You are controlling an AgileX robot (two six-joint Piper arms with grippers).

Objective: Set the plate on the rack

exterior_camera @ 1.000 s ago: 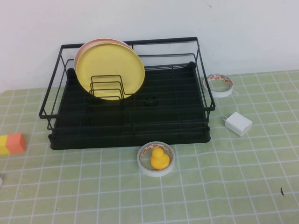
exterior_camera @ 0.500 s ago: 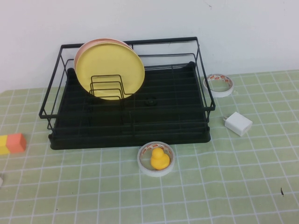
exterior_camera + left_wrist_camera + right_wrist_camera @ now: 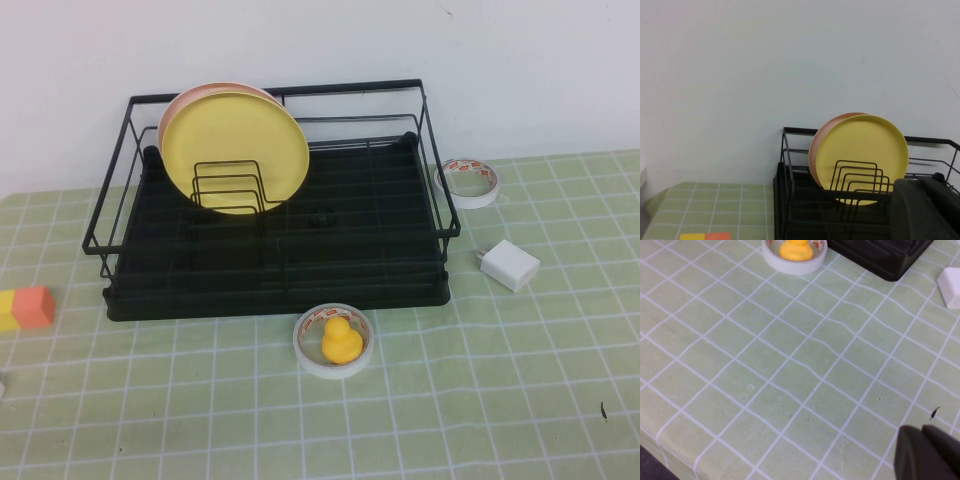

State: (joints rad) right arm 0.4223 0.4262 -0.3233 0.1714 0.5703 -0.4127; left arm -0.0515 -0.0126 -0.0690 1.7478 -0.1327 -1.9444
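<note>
nothing on the surface (image 3: pixel 520 400) has shifted since the earlier frames. yellow plate (image 3: pixel 236 152) stands upright in the wire slots at the back left of the rack (image 3: pixel 280 290), just in front of a pink plate (image 3: pixel 178 104) (only its rim shows). by the rack's front edge lies a tape roll (image 3: pixel 334 361) with a yellow duck (image 3: pixel 340 339) inside; a second tape roll (image 3: pixel 468 181) and a white charger (image 3: pixel 510 265) lie to its right. left hand (image 3: pixel 927 210) and right hand (image 3: pixel 925 455) each show only a dark edge in their wrist views, but both are shut and empty.
</note>
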